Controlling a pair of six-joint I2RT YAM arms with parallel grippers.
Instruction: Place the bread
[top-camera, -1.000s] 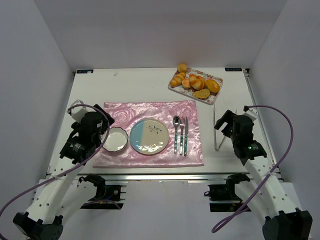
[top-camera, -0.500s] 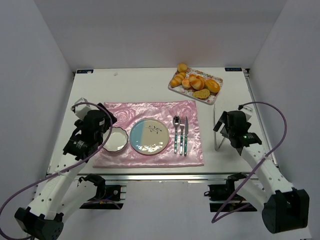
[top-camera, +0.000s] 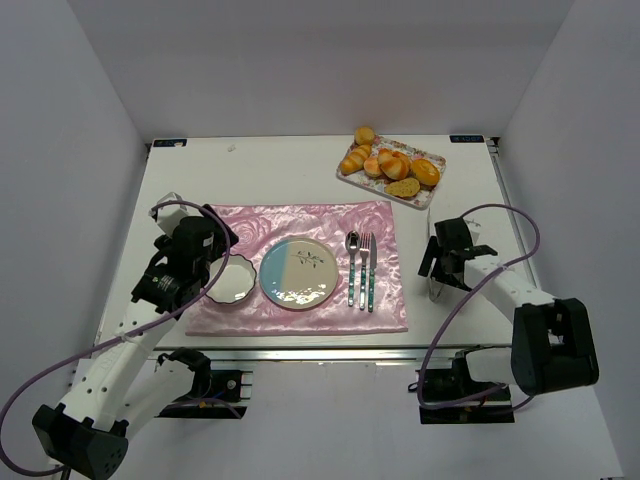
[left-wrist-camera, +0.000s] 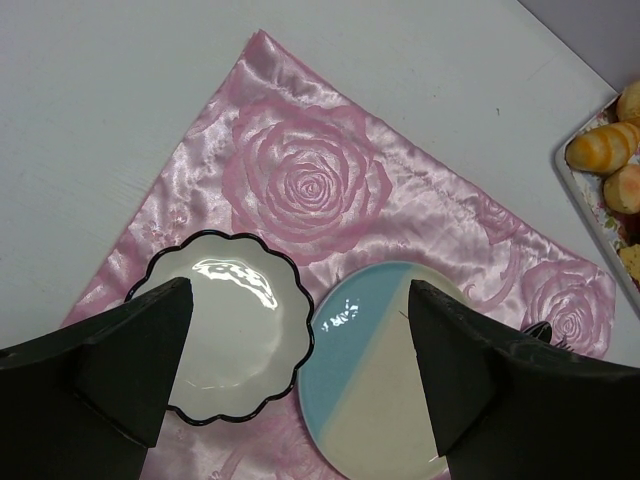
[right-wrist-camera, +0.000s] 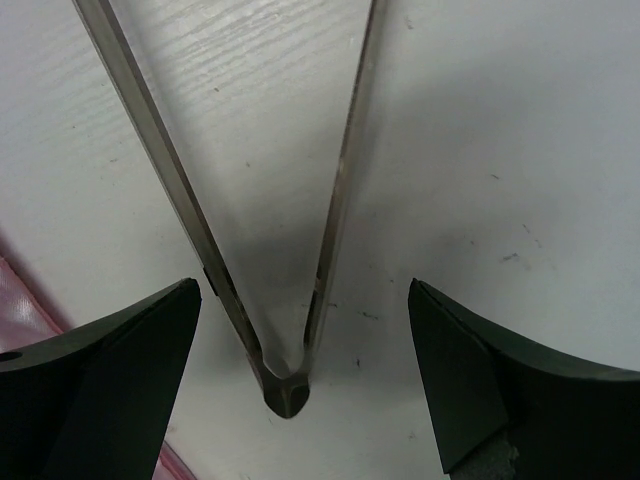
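Observation:
Several bread rolls (top-camera: 391, 164) lie on a floral tray (top-camera: 428, 196) at the back right; some rolls also show in the left wrist view (left-wrist-camera: 604, 150). Metal tongs (top-camera: 434, 272) lie on the table right of the pink mat (top-camera: 300, 225). In the right wrist view the tongs' joined end (right-wrist-camera: 287, 385) lies between my fingers. My right gripper (top-camera: 438, 272) is open, low over the tongs, touching nothing. My left gripper (top-camera: 218, 262) is open and empty above the white scalloped bowl (left-wrist-camera: 225, 330) and the blue-and-cream plate (left-wrist-camera: 385, 365).
A spoon (top-camera: 352, 268) and a fork (top-camera: 367, 270) lie on the mat right of the plate (top-camera: 298, 273). The bowl (top-camera: 232, 279) sits at the mat's left. White walls close in the table on three sides.
My right gripper has moved left and down over the tongs' hinge end. My left gripper has shifted slightly to the right, still over the bowl. Nothing was grasped.

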